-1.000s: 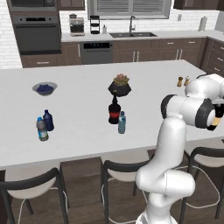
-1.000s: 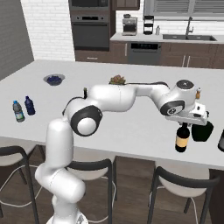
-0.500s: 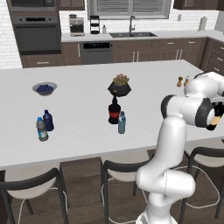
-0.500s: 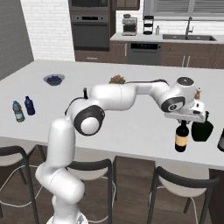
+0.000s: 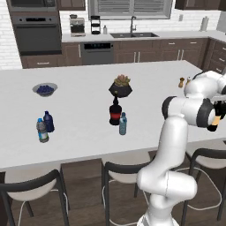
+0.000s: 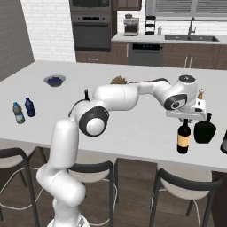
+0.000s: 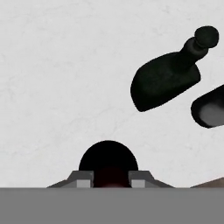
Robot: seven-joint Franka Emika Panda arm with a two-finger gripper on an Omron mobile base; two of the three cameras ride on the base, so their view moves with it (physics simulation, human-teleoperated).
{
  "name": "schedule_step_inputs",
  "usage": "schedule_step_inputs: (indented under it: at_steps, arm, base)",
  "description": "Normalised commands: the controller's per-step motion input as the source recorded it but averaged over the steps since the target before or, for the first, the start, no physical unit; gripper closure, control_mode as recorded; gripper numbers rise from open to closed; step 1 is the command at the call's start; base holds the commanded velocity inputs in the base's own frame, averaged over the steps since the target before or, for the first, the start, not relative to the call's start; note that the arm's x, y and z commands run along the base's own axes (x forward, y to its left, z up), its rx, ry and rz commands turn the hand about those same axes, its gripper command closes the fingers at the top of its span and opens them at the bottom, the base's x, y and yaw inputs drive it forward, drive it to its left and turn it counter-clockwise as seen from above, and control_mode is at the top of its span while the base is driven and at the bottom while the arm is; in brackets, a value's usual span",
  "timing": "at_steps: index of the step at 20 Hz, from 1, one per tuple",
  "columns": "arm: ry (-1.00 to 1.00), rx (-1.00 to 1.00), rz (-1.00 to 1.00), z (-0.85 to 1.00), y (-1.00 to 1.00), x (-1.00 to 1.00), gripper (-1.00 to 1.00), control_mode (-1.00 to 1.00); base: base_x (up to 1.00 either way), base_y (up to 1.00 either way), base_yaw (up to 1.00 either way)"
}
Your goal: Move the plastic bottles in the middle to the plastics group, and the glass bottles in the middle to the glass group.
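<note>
A white robot arm reaches across a white kitchen island to its right end. In the right base view, the gripper [image 6: 185, 119] points straight down, its jaws closed on the neck of the wine bottle [image 6: 183, 137]. This dark bottle with a tan label stands upright, long axis vertical, neck up, close to the near edge of the counter [image 6: 133, 133]. Whether its base touches the counter cannot be told. Just beside it at 3 o'clock stands a black round-shouldered bottle [image 6: 205, 129], also upright, and another dark bottle [image 6: 224, 142] is cut off at the picture's right edge.

The hand view looks straight down on the wine bottle's dark round shoulder between the fingertips [image 7: 83, 178], with the black bottle at 1 o'clock.

In the left base view, mid-island, a pale-blue bottle [image 5: 123, 124] stands upright, and a tall bottle [image 5: 114, 112] with a red label stands just behind it at 11 o'clock. Toward 9 o'clock stand a dark-blue bottle [image 5: 48, 122] and a clear labelled bottle [image 5: 42, 131]. Farther back sit a potted plant [image 5: 121, 86] and a bowl [image 5: 44, 89].
</note>
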Motion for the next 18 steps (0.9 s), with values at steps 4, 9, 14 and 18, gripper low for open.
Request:
schedule_step_inputs:
  at_steps: [4,9,14,18]
  arm:
    - [0.00,0.00,0.03,-0.35,-0.01,0.02,-1.00,-1.00]
    - [0.00,0.00,0.04,-0.23,-0.02,0.00,-1.00,-1.00]
    - [0.00,0.00,0.05,-0.10,0.00,0.00,-1.00,-1.00]
    - [0.00,0.01,0.05,0.22,0.07,0.00,-1.00,-1.00]
  base:
    - [0.00,0.00,0.00]
    - [0.00,0.00,0.00]
    - [0.00,0.00,0.00]
    - [0.00,0.00,0.00]
